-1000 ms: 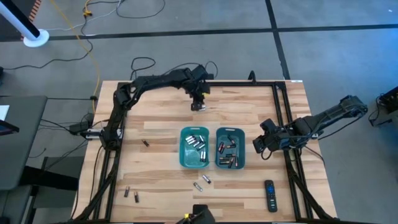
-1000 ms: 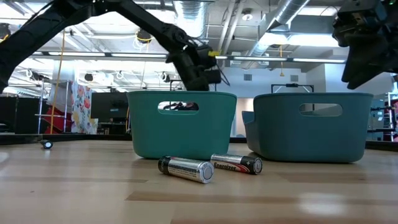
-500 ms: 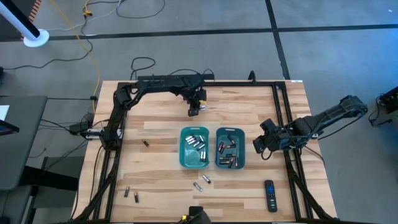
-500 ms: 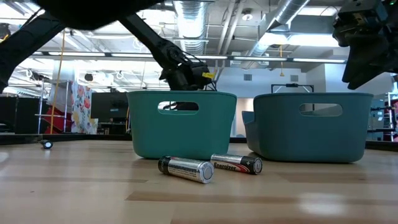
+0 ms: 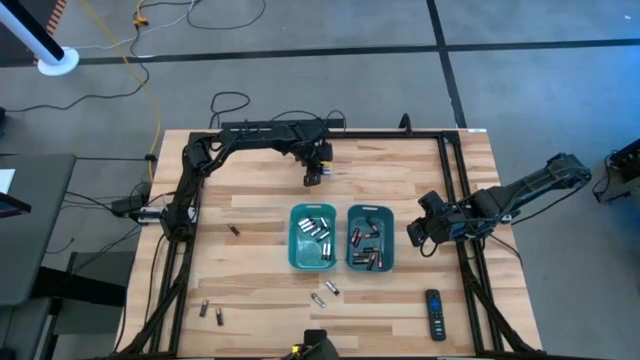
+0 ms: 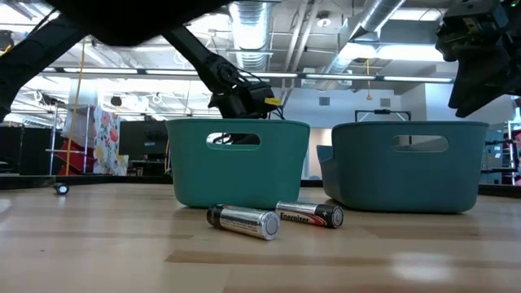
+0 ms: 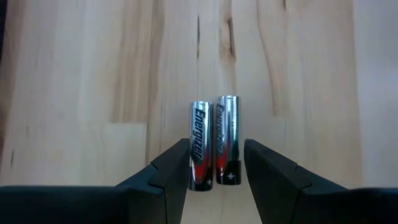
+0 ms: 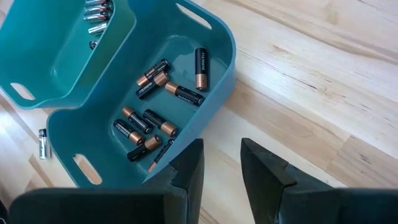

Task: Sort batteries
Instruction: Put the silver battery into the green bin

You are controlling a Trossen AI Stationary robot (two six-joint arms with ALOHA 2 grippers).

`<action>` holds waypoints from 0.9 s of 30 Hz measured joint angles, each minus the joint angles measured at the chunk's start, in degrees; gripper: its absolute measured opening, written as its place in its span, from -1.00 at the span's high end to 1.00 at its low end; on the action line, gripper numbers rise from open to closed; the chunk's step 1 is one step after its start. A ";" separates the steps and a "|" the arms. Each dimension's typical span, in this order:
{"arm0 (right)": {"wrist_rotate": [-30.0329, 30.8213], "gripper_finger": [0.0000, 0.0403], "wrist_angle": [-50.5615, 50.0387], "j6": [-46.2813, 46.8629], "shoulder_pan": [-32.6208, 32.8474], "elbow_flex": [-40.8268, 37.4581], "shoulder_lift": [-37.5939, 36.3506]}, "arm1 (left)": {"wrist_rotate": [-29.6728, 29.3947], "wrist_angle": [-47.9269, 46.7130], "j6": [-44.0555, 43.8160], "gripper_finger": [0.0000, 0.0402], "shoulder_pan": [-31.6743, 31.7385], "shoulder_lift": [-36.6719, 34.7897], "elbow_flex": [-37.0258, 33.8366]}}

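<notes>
Straddling two silvery batteries at the table's twelve o'clock, the left gripper is being held unclenched, likely for pickup; the right gripper, empty and parted, is being parked at three o'clock.

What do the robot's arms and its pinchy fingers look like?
Both arms are dark, almost black, made of chunky jointed pieces with thin black cables trailing from them. The left gripper has two flat, wedge-shaped black fingers with angled edges. The right gripper has the same two matte black fingers. No markings show on them.
</notes>
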 joint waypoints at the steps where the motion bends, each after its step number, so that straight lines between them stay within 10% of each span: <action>1: 0.00 0.39 -0.02 0.00 0.00 0.00 -0.01 | 0.00 0.07 -0.11 0.27 0.00 0.00 0.00; 27: 0.01 0.39 -0.04 0.00 0.00 0.00 -0.02 | -0.22 5.68 -2.14 0.27 0.28 -0.20 -4.42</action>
